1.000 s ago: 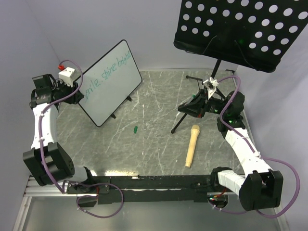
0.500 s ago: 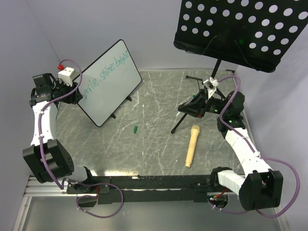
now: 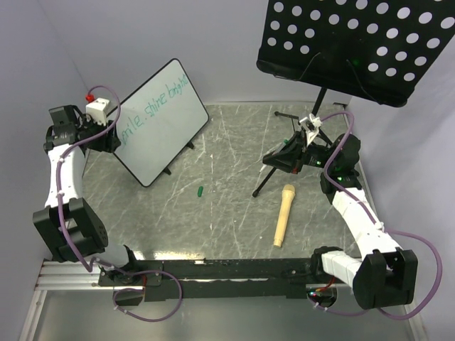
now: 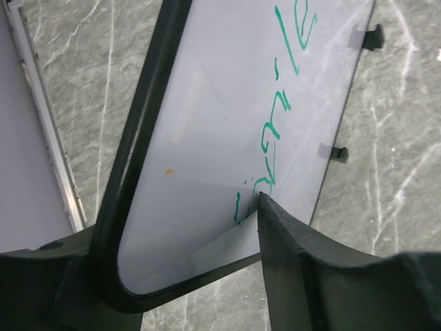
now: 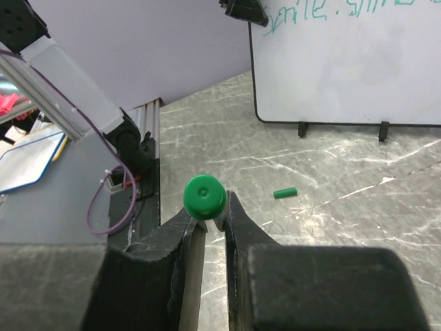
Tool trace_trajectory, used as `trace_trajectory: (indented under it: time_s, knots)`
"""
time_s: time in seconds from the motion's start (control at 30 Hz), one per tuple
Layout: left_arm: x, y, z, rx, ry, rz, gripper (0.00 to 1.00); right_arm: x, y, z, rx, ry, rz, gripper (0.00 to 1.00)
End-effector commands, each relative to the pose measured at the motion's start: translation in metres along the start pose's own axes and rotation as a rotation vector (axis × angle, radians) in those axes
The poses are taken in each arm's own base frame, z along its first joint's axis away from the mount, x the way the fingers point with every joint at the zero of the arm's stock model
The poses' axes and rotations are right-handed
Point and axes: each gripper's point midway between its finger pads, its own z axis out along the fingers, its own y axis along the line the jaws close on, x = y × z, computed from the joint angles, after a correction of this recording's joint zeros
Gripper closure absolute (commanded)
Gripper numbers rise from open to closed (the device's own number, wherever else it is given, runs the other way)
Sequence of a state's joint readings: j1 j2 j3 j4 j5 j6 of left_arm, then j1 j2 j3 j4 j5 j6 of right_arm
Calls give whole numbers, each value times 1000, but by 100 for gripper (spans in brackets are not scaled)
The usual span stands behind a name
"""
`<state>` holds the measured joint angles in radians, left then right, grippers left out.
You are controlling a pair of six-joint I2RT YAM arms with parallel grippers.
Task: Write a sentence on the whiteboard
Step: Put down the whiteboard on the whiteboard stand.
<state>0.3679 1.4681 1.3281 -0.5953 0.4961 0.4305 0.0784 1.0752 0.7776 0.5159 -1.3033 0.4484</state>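
The whiteboard (image 3: 162, 122) stands tilted on its small black feet at the back left. The teal-green sentence (image 3: 158, 101) runs along its upper long edge. My left gripper (image 3: 116, 137) is opening at the board's left corner. In the left wrist view one finger (image 4: 296, 269) stands off the white face (image 4: 220, 96) beside the first teal letters (image 4: 265, 148). My right gripper (image 3: 274, 158) is shut on a green-ended marker (image 5: 204, 196) over the right middle of the table. The right wrist view shows the board (image 5: 344, 69) far ahead.
A small green cap (image 3: 201, 190) lies on the marble table, also in the right wrist view (image 5: 284, 193). A wooden microphone-shaped piece (image 3: 283, 213) lies at the right. A black perforated music stand (image 3: 355, 42) rises at the back right, its tripod legs (image 3: 264, 181) beside my right gripper.
My left gripper has shifted slightly back with the board's corner, and the board has tilted a little with it. The right arm has not moved.
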Motion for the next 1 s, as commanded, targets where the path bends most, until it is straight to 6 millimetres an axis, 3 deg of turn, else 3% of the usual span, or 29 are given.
trace_trajectory:
  time_s: [0.0, 0.3, 0.97]
  knots:
    - [-25, 47, -9, -191, -36, 144, 39, -2, 1, -1, -12, -3, -47, 100]
    - [-41, 51, -7, -192, -71, 105, 37, -2, 0, -1, -13, -3, -45, 100]
    - [-28, 52, 7, -181, -52, 56, 31, -2, -2, -1, -7, -3, -42, 100]
